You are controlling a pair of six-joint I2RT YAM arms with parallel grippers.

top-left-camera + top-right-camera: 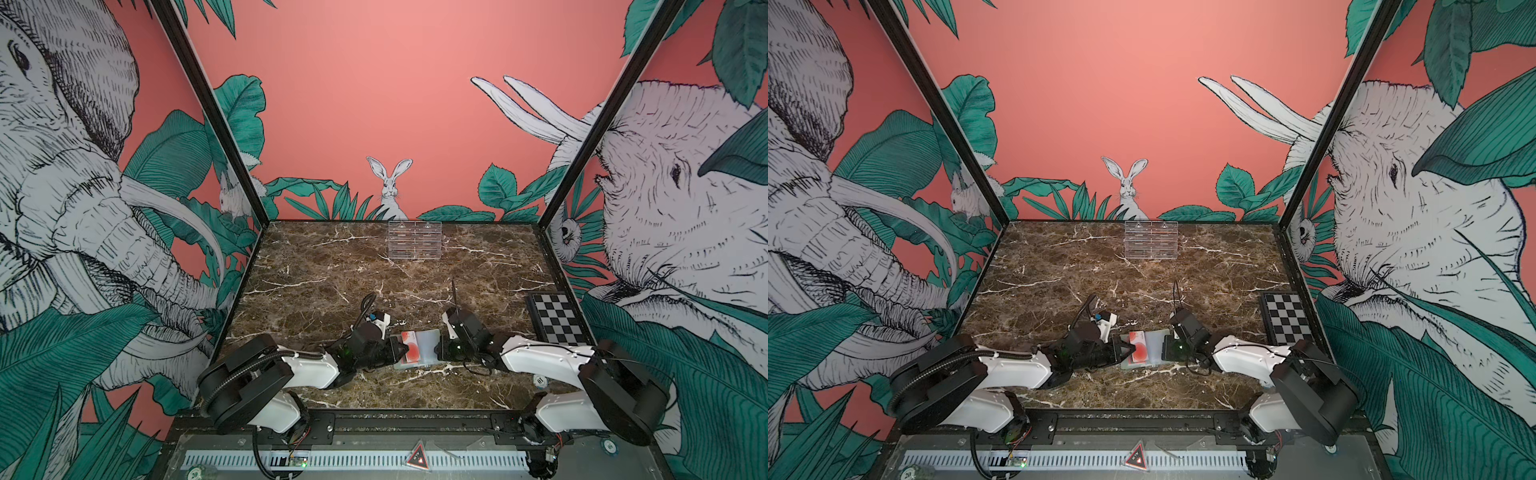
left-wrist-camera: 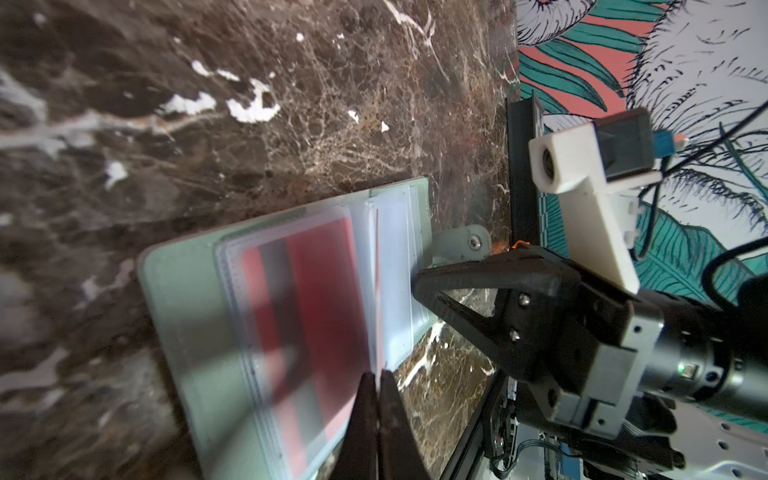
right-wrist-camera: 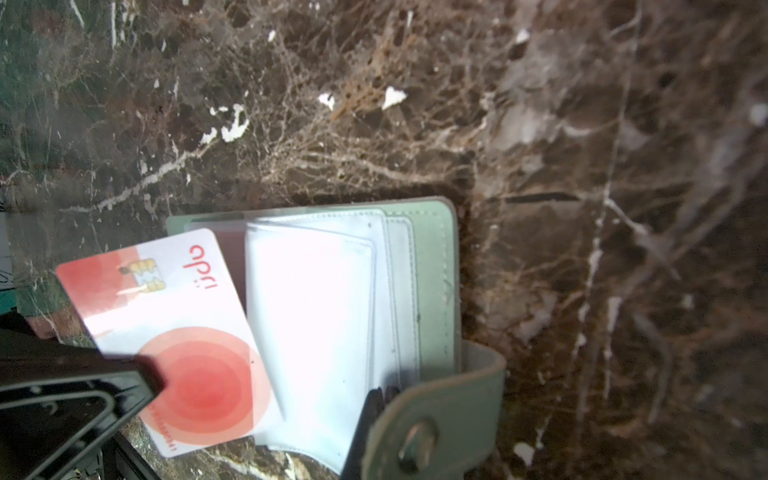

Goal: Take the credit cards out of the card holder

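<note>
On the marble table (image 1: 332,266), near its front edge, the holder (image 1: 426,345) lies open and flat. One card (image 3: 178,299) sticks out askew from the clear sleeves (image 3: 316,299), its edge clamped in the left claw (image 2: 377,380). A red card (image 2: 316,291) sits inside a sleeve. The right claw (image 2: 417,279), jaws together, presses its tip on the holder's right half beside the snap tab (image 3: 436,415).
</note>
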